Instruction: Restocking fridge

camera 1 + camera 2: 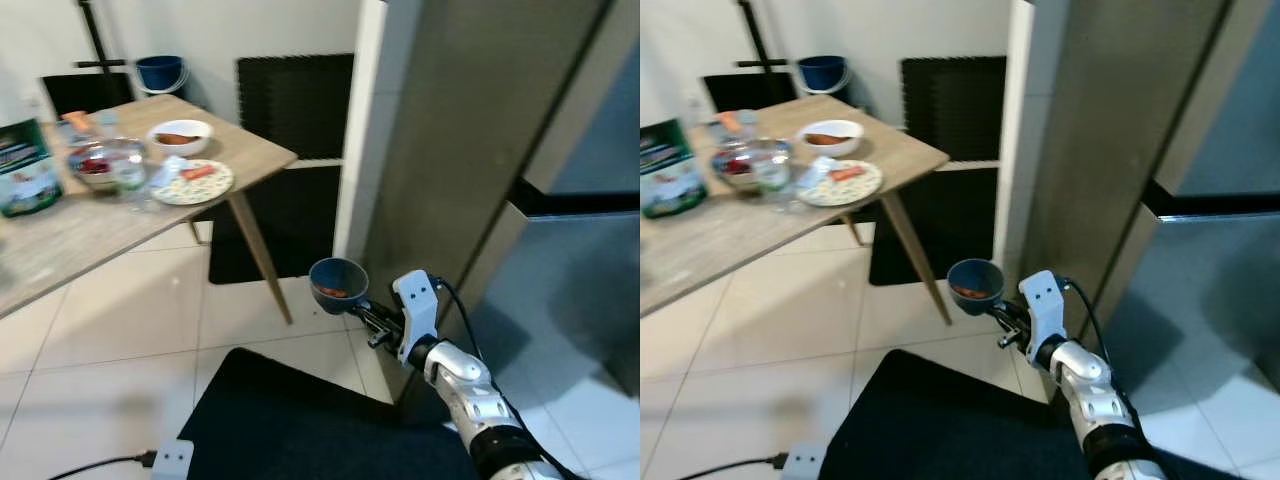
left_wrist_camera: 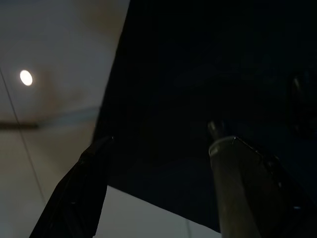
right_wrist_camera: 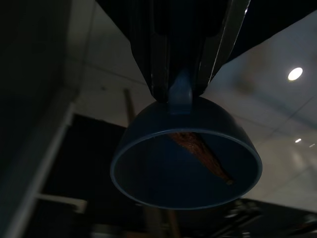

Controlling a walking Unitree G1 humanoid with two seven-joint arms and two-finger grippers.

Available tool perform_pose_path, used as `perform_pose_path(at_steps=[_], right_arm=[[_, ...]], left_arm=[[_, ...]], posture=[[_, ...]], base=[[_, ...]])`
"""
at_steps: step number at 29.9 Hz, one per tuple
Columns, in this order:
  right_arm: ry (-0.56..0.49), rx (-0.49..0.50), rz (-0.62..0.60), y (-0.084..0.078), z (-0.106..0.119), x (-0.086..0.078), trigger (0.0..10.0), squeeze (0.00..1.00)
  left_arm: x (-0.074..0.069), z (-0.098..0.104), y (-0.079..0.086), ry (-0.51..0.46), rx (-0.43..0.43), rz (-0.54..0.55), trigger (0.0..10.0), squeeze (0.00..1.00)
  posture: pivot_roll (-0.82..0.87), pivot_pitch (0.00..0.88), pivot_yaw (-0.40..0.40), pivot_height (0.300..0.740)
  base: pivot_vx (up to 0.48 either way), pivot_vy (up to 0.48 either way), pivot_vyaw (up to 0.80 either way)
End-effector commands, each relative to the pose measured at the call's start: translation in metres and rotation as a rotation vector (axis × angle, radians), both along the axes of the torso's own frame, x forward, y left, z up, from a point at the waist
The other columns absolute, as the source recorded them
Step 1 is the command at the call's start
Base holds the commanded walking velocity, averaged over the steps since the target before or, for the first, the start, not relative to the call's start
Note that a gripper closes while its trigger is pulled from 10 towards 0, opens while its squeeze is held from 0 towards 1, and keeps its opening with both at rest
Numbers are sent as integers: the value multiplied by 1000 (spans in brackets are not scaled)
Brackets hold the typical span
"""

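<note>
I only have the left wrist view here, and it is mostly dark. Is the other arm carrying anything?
Observer: Yes. The right gripper holds a small blue bowl by its handle, out in front of the robot.
Operator: Anything in the bowl?
Observer: A brownish-orange piece of food lies inside; I cannot tell what it is.
Operator: Where is the fridge?
Observer: A tall grey fridge stands just beyond the bowl, on the robot's right, doors closed.
Operator: More to restock?
Observer: The wooden table on the left bears a white bowl, a plate and a metal bowl.
</note>
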State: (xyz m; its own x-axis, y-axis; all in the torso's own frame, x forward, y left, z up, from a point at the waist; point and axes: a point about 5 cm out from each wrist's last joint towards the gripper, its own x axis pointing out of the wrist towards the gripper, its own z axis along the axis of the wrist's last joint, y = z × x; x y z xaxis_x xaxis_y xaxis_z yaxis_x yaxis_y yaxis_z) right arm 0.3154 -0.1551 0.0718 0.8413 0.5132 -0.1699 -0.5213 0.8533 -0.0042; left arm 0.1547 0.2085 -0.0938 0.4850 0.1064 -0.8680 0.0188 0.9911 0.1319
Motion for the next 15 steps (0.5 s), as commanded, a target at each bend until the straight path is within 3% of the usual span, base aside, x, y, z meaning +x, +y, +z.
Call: perform_pose_path(at_steps=[1, 15], right_arm=[[-13, -4, -32, -13, 0, -2, 10000, 0], [-17, -20, 28, -35, 0, -15, 10000, 0]], left_arm=[[-1, 0, 1, 15, 6, -17, 10000, 0], [5, 1, -5, 3, 0, -41, 10000, 0]], posture=[[-132, 0, 49, 740], [-155, 0, 57, 740]], base=[[0, 0, -781], [0, 0, -781]])
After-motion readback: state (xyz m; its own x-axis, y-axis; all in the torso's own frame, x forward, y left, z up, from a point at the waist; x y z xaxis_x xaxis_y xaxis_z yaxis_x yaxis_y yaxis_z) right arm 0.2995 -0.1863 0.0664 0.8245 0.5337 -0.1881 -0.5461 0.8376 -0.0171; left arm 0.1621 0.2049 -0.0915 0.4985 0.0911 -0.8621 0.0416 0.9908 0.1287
